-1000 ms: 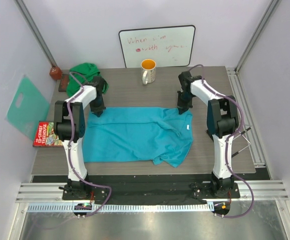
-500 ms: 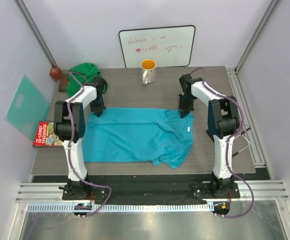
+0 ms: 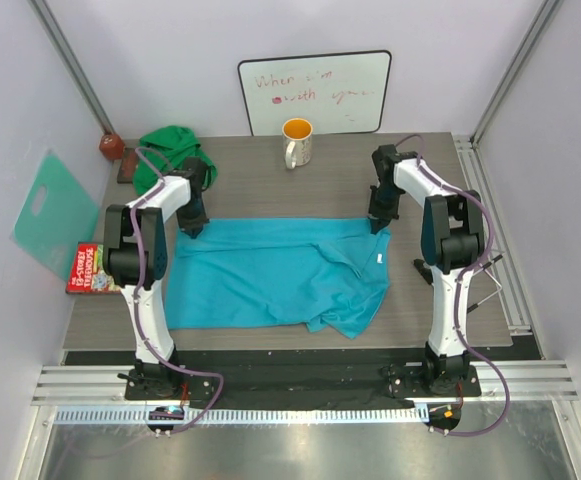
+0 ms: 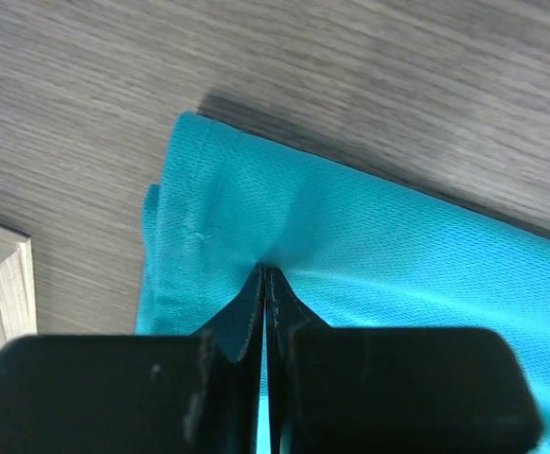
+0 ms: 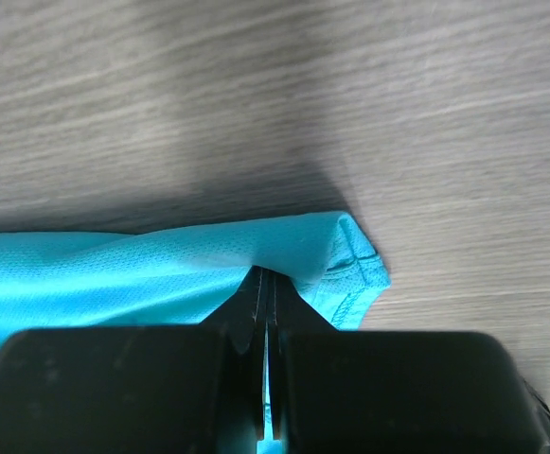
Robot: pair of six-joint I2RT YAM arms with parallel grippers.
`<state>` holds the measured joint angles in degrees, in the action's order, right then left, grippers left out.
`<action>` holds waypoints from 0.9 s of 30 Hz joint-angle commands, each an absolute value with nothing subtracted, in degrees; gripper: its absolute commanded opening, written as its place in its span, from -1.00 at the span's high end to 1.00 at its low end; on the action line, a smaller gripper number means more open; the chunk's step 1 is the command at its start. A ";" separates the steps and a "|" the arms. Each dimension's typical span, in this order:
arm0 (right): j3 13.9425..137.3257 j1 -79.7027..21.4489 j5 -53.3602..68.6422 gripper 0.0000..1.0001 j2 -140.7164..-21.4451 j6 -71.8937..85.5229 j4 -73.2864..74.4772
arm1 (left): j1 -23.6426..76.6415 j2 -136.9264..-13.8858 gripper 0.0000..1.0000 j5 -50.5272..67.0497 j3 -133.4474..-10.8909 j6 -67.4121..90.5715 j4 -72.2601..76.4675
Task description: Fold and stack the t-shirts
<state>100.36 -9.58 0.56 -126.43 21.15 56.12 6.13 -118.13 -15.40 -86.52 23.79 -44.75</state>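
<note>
Turquoise t-shirt (image 3: 270,270) lies spread at the centre of the worktop (image 3: 260,190). Left fingers (image 4: 259,301) are clamped on its 10 o'clock corner and right fingers (image 5: 256,301) on its 2 o'clock corner, tips buried in cloth. Green t-shirt (image 3: 170,145), bunched at 11 o'clock, is partly hidden by the left arm.

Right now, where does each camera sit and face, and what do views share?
Top external: above and behind the bases, looking down on the table; left arm and right arm show.
Left wrist: on the left arm, facing down past the left gripper, shut on the far-left corner of the turquoise t-shirt.
Right wrist: likewise, right gripper shut on its far-right corner.
Shared: that t-shirt and table.
</note>
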 commanded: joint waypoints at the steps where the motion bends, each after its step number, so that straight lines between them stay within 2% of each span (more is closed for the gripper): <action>1: 104.06 -8.53 -2.20 0.98 -128.67 19.78 57.22 | 4.83 -118.12 1.00 -18.28 -88.59 23.29 -48.25; 13: 115.22 -7.82 -2.02 0.98 -134.12 20.83 58.54 | 4.92 -124.10 1.00 -17.05 -98.78 23.64 -49.66; 27: 131.04 -5.89 -4.22 0.98 -144.49 24.08 59.41 | 5.01 -138.60 1.00 -14.86 -114.42 23.91 -49.83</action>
